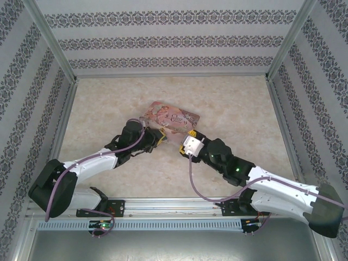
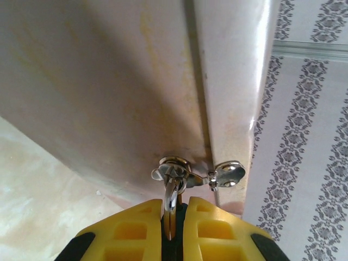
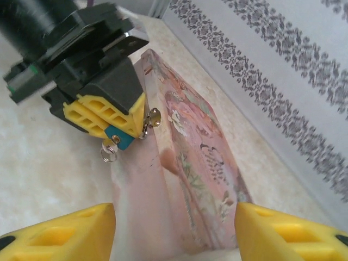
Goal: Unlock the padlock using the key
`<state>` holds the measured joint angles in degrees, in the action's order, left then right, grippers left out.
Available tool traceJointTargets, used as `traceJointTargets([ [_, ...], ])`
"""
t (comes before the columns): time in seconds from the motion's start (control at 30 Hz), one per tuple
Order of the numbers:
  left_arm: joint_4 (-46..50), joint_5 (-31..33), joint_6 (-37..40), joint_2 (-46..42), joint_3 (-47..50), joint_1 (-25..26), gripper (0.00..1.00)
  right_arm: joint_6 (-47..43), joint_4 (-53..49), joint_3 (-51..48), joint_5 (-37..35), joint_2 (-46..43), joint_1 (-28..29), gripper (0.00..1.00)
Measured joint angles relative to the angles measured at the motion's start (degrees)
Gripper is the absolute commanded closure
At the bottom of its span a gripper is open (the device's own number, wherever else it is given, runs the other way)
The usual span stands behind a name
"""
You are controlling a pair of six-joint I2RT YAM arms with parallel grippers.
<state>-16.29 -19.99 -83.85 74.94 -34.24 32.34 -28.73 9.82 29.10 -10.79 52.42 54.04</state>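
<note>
left hand [image 2: 174, 220]: clamps padlock [image 3: 119, 139] | right hand [image 3: 175, 231]: spread, at tin [image 3: 201, 163]

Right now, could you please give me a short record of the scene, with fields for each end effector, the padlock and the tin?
left end effector: shut on the padlock, close against the tin
right end effector: open, holding nothing, facing the tin
padlock: teal, pinched at the left fingertips, beside the hasp
ring: silver, dangling under the padlock
tin: pink, illustrated, on the table between the two arms
</note>
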Motion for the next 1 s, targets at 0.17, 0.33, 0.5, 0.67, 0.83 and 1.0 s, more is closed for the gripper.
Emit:
traceJointTargets([
  [0.17,7.1,1.2,-2.7,-0.2,-3.9,1.1,1.0,-9.4,-1.1,2.9,-0.3,5.3,0.9,0.38],
  [0.33,12.0,2.1,-5.2,-0.7,-5.4,1.8,1.0,-13.9,-1.5,4.9,0.0,10.3,2.1,0.46],
  [0.5,13.2,2.3,-6.7,-0.7,-5.4,1.8,1.0,-15.5,-0.9,6.2,0.9,14.8,2.9,0.56],
  [0.67,13.2,2.3,-7.3,-0.7,-5.4,1.8,1.0,-16.1,0.6,6.8,1.0,18.2,3.2,0.62],
  [0.83,13.2,2.3,-7.8,-0.7,-5.4,1.8,1.0,-16.1,2.2,7.5,1.0,20.5,3.2,0.67],
  [1.0,13.1,2.3,-8.0,-0.5,-5.4,1.9,1.0,-16.0,3.7,8.0,1.0,22.1,3.2,0.72],
])
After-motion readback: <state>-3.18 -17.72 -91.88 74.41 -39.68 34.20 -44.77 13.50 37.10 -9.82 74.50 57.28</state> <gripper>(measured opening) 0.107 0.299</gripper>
